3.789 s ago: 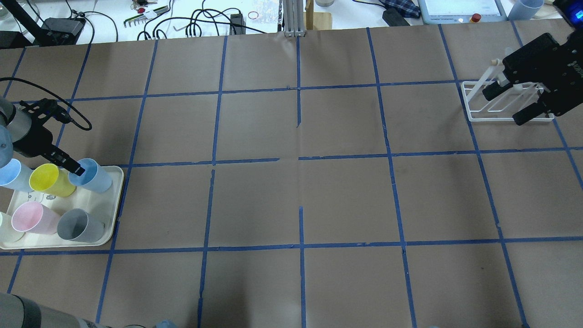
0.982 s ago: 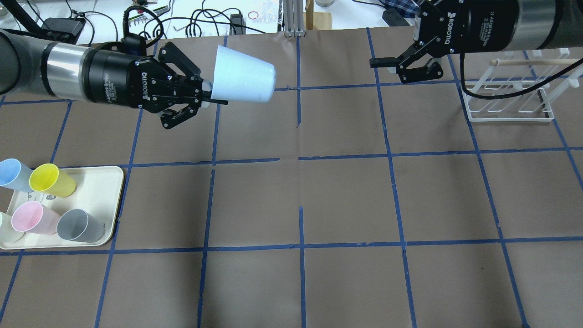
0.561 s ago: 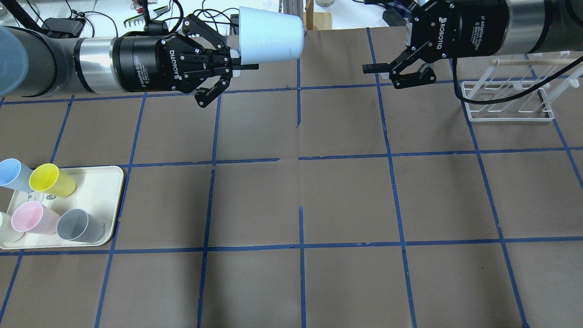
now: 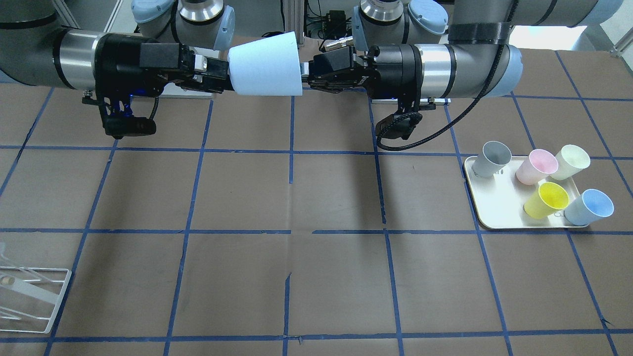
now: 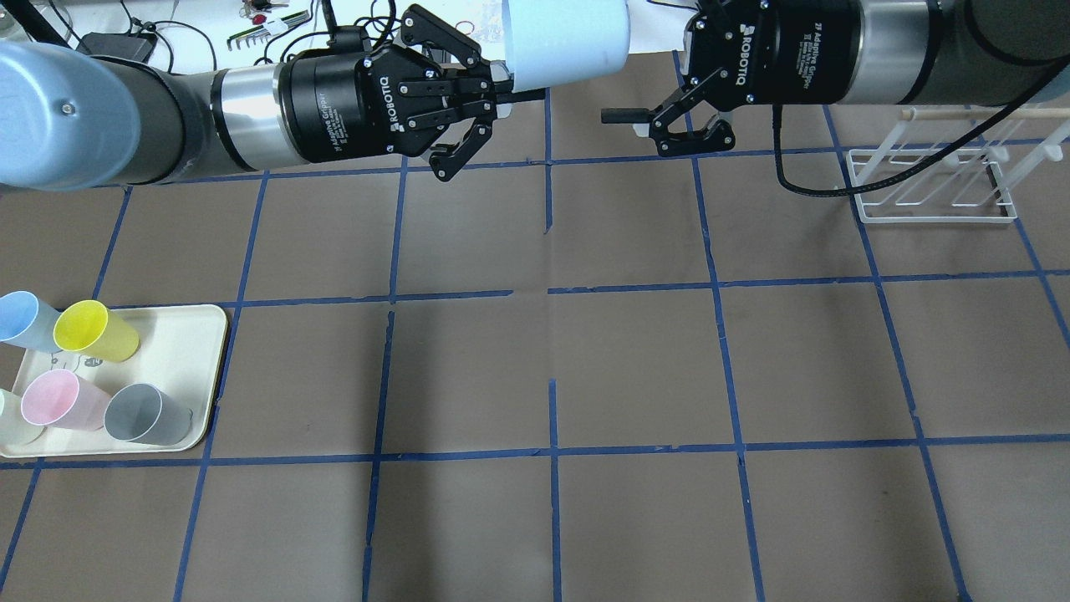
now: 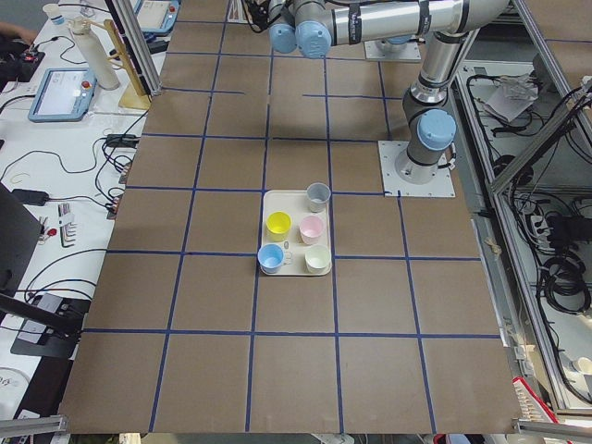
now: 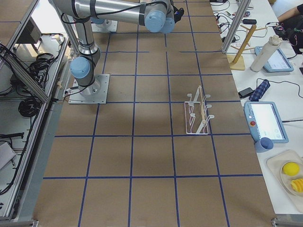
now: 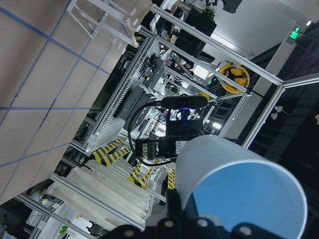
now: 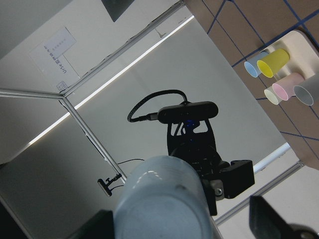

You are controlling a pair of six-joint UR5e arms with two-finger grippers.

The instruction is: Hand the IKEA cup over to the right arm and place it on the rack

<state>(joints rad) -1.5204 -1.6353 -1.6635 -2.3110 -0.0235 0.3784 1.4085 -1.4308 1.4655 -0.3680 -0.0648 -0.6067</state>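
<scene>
Nearest the robot, on its left side of the brown gridded table (image 5: 635, 368), a cream tray (image 5: 201, 334) holds five cups: pale blue (image 5: 17, 318), yellow (image 5: 92, 330), pink (image 5: 54, 400), grey (image 5: 150, 414) and, cut off by the overhead view's edge, cream (image 5: 7, 418).

Farther out and raised well above the table, the two arms meet nose to nose. The left arm (image 4: 470, 69) stretches level toward the right, with a black braided cable (image 4: 420, 133) looping below its wrist. The left gripper (image 4: 306, 79) is clamped on the wide rim of the IKEA cup (image 4: 267, 64), one finger inside the mouth and one outside. This pale blue cup lies on its side in the air, its open mouth toward the left arm and its narrow base toward the right arm.

The right arm (image 4: 39, 54) reaches in level from the opposite side. The right gripper (image 4: 225, 79) is spread wide, and its wrist camera shows the cup's base between the two parted fingers. Whether either finger touches the cup cannot be told.

Farthest out, on the right side of the table, the white wire rack (image 5: 936, 219) stands with its thin prongs slanting upward, well apart from the cup and both grippers.
</scene>
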